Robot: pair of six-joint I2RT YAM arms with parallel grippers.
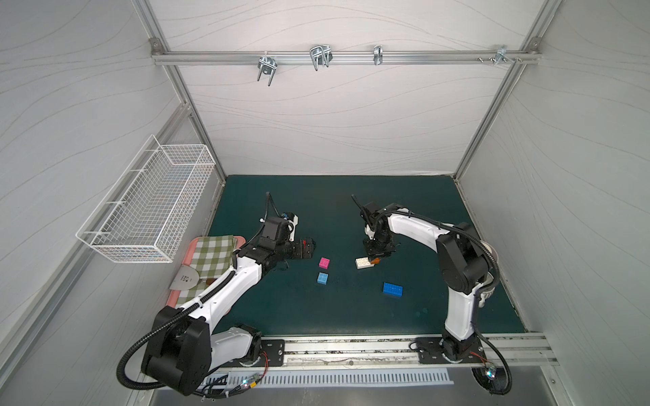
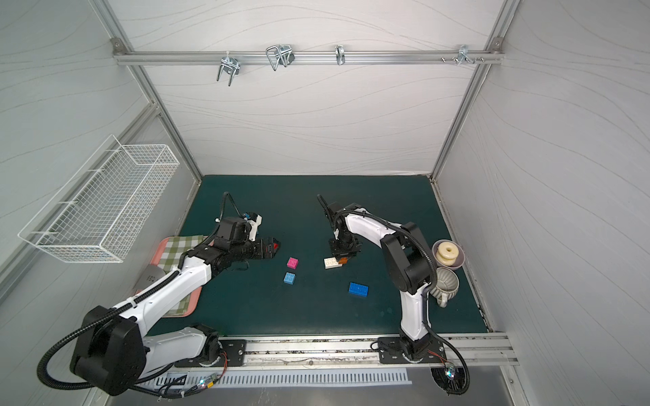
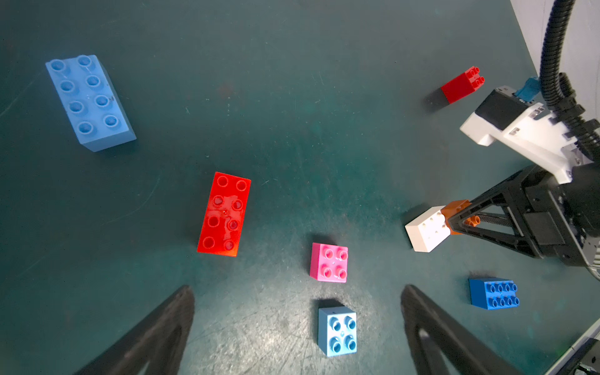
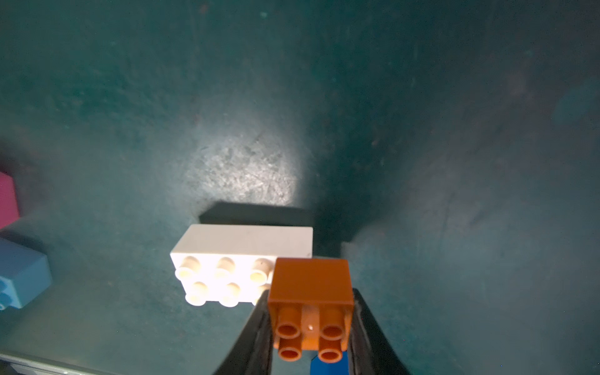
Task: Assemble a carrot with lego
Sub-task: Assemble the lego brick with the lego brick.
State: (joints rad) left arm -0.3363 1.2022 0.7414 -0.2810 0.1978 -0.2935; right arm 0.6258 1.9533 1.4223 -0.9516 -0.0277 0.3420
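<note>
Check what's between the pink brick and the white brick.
Nothing. Only bare mat lies between the pink brick and the white brick in both top views; the left wrist view shows the same bare stretch.

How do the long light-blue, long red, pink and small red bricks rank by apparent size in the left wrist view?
long light-blue brick
long red brick
pink brick
small red brick, seemingly farther off
</note>
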